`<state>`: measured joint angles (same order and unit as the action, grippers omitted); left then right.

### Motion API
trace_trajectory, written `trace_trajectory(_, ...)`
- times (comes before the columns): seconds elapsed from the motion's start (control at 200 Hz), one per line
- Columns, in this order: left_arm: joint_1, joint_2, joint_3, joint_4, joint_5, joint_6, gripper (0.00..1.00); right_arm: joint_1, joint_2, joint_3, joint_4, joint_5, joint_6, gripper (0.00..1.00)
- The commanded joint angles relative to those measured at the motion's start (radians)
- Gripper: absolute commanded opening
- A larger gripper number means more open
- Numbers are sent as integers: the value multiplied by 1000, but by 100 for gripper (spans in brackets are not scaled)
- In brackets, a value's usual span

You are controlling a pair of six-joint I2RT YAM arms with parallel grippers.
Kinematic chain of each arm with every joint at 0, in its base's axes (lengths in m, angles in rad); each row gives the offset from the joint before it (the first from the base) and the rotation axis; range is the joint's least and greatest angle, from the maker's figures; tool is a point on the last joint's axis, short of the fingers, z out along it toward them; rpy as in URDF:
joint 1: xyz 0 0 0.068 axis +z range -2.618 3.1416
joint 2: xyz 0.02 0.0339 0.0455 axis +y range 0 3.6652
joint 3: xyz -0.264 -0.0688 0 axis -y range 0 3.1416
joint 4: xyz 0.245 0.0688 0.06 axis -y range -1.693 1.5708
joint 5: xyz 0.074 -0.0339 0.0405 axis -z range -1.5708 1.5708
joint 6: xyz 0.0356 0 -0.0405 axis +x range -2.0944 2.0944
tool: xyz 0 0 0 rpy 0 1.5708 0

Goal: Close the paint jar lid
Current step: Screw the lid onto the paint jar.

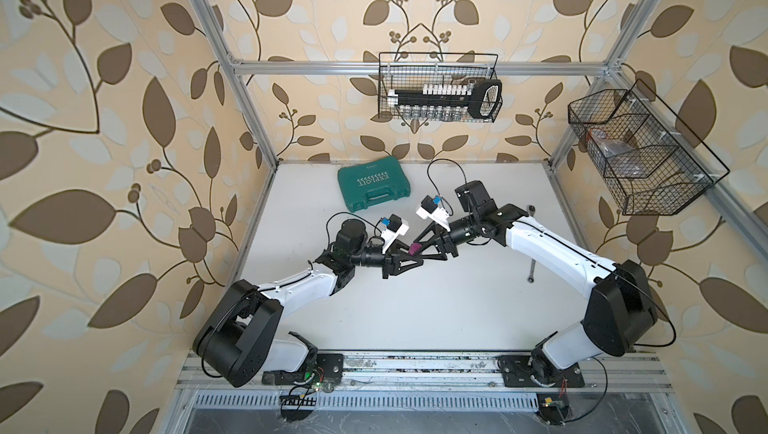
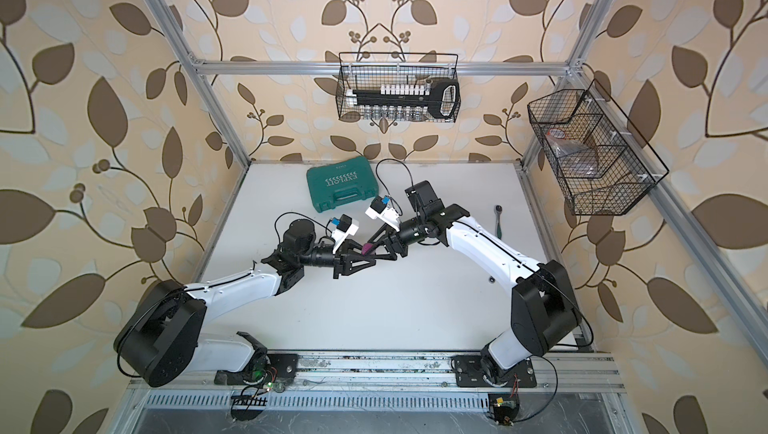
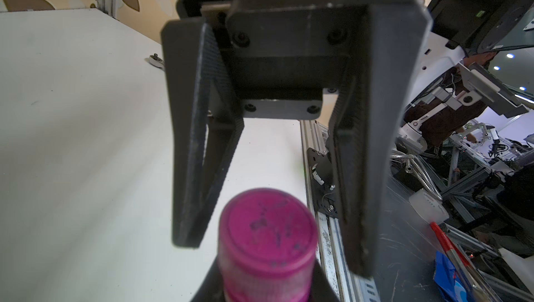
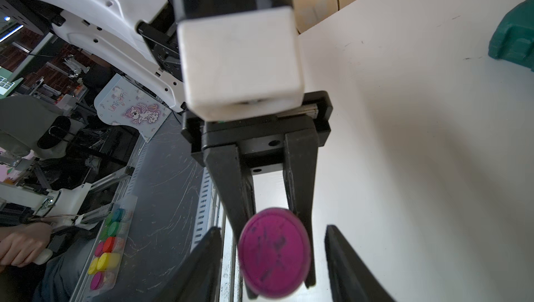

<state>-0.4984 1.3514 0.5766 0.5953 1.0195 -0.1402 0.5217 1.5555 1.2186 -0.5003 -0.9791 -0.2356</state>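
We pinch the tiny magenta plastic paint jar (image 2: 368,250) with the left gripper (image 1: 415,255). The right gripper (image 4: 271,228) is spread around its flat round magenta lid (image 4: 274,252); closing off-centre could cock it.

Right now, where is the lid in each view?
Both top views: the lid, a magenta speck inside the open right gripper.
Left wrist: lid close up, top face showing, before that gripper.
Right wrist: lid face-on between that gripper's fingers.
Shared landmark: the right gripper.

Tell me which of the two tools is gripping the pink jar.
The left tool: it is shut on the paint jar. The right tool faces it with fingers apart, and gaps show on both sides of the jar.
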Motion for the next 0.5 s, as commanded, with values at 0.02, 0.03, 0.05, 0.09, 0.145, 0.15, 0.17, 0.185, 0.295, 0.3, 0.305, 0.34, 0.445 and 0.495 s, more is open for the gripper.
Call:
trace_trajectory(0.02, -10, -17, 37, 11, 28, 23, 0, 5, 12, 27, -15, -1, -13, 49)
trace_trajectory(0.03, -10, -16, 38, 11, 28, 25, 0, 6, 12, 28, -15, 0, -13, 49)
trace_trajectory(0.05, -11, -15, 40, 8, 28, 26, 0, 6, 11, 29, -14, 1, -12, 49)
trace_trajectory(0.09, -10, -14, 39, 6, 27, 26, 0, 6, 11, 30, -14, 2, -10, 49)
trace_trajectory(0.145, -12, -13, 41, 6, 28, 27, 0, 6, 12, 31, -12, -3, -6, 47)
trace_trajectory(0.15, -11, -13, 41, 6, 28, 27, 0, 6, 11, 31, -12, -4, -6, 46)
trace_trajectory(0.17, -12, -12, 42, 5, 27, 26, 0, 6, 11, 31, -11, -3, -7, 45)
trace_trajectory(0.185, -12, -12, 43, 3, 25, 27, 0, 7, 12, 30, -11, -3, -6, 43)
trace_trajectory(0.295, -15, -14, 45, -5, 18, 32, 0, 9, 8, 14, 17, 6, 15, 34)
trace_trajectory(0.3, -15, -14, 46, -6, 17, 32, 0, 10, 9, 13, 18, 6, 17, 33)
trace_trajectory(0.305, -15, -15, 45, -6, 16, 33, 0, 10, 8, 12, 21, 6, 18, 33)
trace_trajectory(0.34, -17, -15, 46, -10, 8, 37, 0, 15, 9, 8, 37, 12, 37, 30)
trace_trajectory(0.445, -47, -17, 56, -49, -75, 71, 0, 60, 8, -8, 103, 105, 116, 23)
trace_trajectory(0.495, -79, -23, 61, -81, -177, 107, 0, 85, 11, -26, 171, 179, 197, 22)
